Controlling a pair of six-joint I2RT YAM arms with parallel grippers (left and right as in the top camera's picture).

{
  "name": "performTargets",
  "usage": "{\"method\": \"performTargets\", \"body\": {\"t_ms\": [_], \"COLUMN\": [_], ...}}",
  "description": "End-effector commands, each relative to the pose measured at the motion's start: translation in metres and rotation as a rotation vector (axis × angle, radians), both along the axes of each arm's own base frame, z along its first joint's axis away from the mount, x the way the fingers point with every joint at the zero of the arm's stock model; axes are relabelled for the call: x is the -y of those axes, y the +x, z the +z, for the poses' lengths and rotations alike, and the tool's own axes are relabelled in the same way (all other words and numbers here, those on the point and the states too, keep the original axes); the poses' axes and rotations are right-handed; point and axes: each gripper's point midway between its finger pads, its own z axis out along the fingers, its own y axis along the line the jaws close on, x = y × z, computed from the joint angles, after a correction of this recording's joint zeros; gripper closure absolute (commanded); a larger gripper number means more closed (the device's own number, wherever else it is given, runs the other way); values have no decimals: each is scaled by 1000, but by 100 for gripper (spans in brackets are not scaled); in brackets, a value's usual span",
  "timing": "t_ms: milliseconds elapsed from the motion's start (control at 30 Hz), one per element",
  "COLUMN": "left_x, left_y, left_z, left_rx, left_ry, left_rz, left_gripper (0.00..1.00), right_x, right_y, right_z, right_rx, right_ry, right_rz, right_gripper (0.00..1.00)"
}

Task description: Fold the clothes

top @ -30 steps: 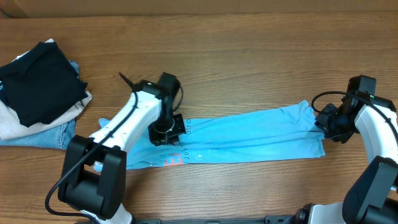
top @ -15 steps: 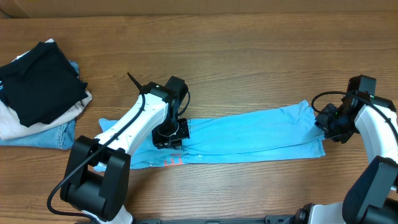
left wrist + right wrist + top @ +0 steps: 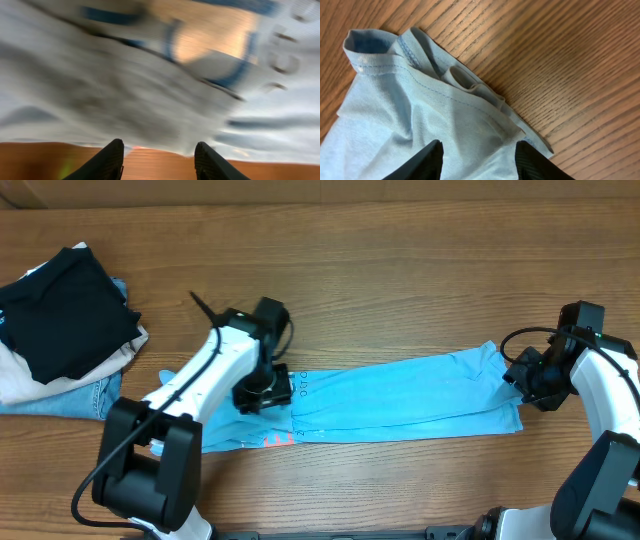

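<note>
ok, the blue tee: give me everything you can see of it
The light blue T-shirt lies flat on the wooden table, folded into a long narrow strip. It looks like a thin cotton-like knit with stitched hems. Small white print and pink lettering show near one end, by the left gripper. The right gripper, open, sits over the bunched hem at the other end.

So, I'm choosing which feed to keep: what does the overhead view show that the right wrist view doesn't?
Only overhead: the whole T-shirt, the left hand over it, and the black garment off to one side. Only right wrist: the stitched hem close up, bunched. Both: the T-shirt, the wooden table, the right hand.
</note>
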Motion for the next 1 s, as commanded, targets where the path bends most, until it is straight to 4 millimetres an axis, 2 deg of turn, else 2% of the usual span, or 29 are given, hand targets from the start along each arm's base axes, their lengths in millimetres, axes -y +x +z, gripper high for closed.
{"method": "performTargets", "body": {"t_ms": [0,233,333,433,600,733,833,967], "left_x": [-33,-53,-63,-70,-84,-90,-92,-99], "left_y": [13,0,-6,-11,-18,-13,-4,6], "left_z": [9,0,-9,-19,-32,-41,-48,-56], "left_rx": [47,5,-5,-11,-25,5,54,112], "left_ry": [88,146,187,191,189,182,177,198], "left_rz": [5,1,3,22,71,98,113,125], "left_gripper": [46,41,39,39,39,39,40,41], "right_x": [3,4,4,2,-14,-22,-37,-45], "right_y": [5,10,9,6,7,6,11,14], "right_z": [9,8,1,-12,-39,-55,-54,-51], "right_rx": [44,61,39,2,-33,-55,-15,14], "right_ry": [-23,-45,-38,-16,96,158,238,284], "right_rz": [52,157,176,192,256,266,309,317], "right_gripper": [46,45,44,44,38,38,40,50]}}
